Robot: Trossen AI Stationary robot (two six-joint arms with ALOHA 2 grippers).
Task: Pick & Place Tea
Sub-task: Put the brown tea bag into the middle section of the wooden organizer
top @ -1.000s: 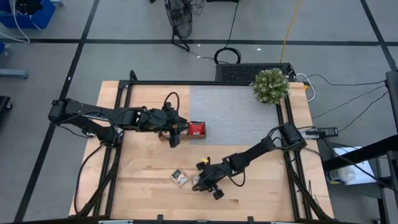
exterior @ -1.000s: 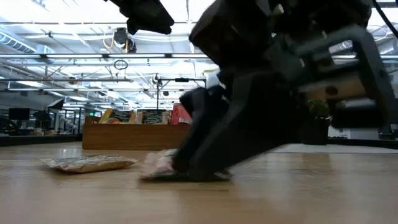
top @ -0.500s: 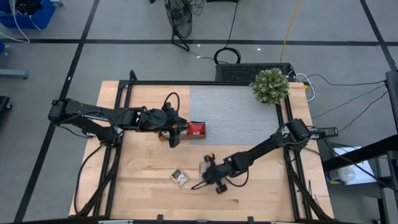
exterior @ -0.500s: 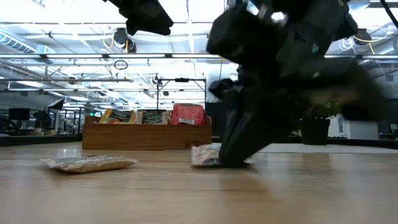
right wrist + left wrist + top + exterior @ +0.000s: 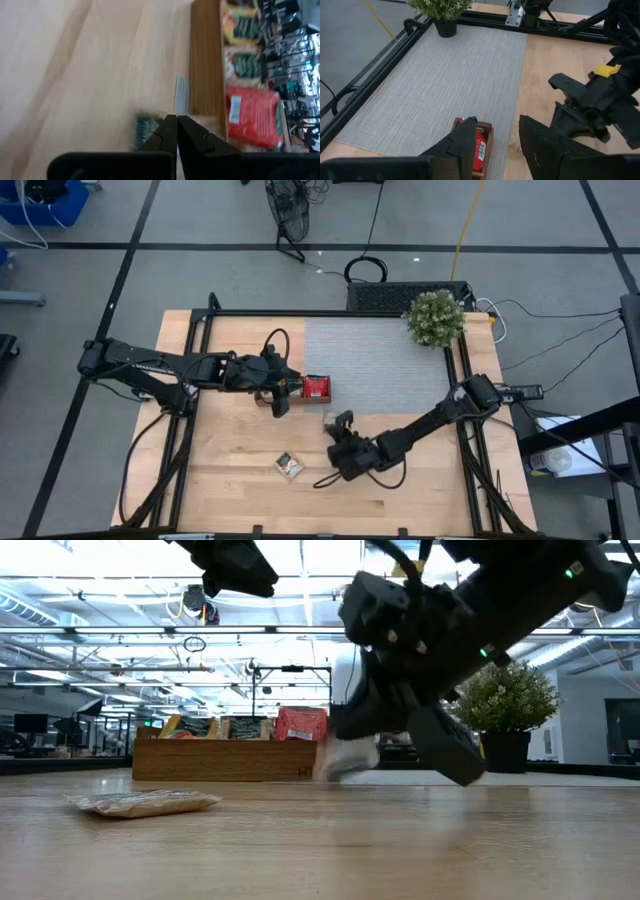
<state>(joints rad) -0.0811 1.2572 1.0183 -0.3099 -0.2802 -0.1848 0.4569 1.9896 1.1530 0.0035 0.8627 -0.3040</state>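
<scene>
My right gripper is shut on a pale green-and-white tea sachet and holds it just above the wood, a short way in front of the wooden tray. The tray holds red sachets at its right end and other sachets in its other compartments. My left gripper hovers open above the tray and touches nothing. A second pale sachet lies flat on the table near the front. My right gripper pinches the green-and-white sachet between its two shut fingers. The fingers slant down from the table's right and near side. The sachet is lifted clear of the table and sticks out past the fingertips toward the tray.
A grey mat covers the far right of the table, and a potted plant stands at its far right corner. A black frame rail runs round the table. Bare wood lies along the near side.
My right gripper has shut on the green-and-white sachet that lay beside the other one. It has rolled its wrist and gone up and toward the far edge, nearer the tray. The sachet has come off the table with it. The other sachet has stayed put.
</scene>
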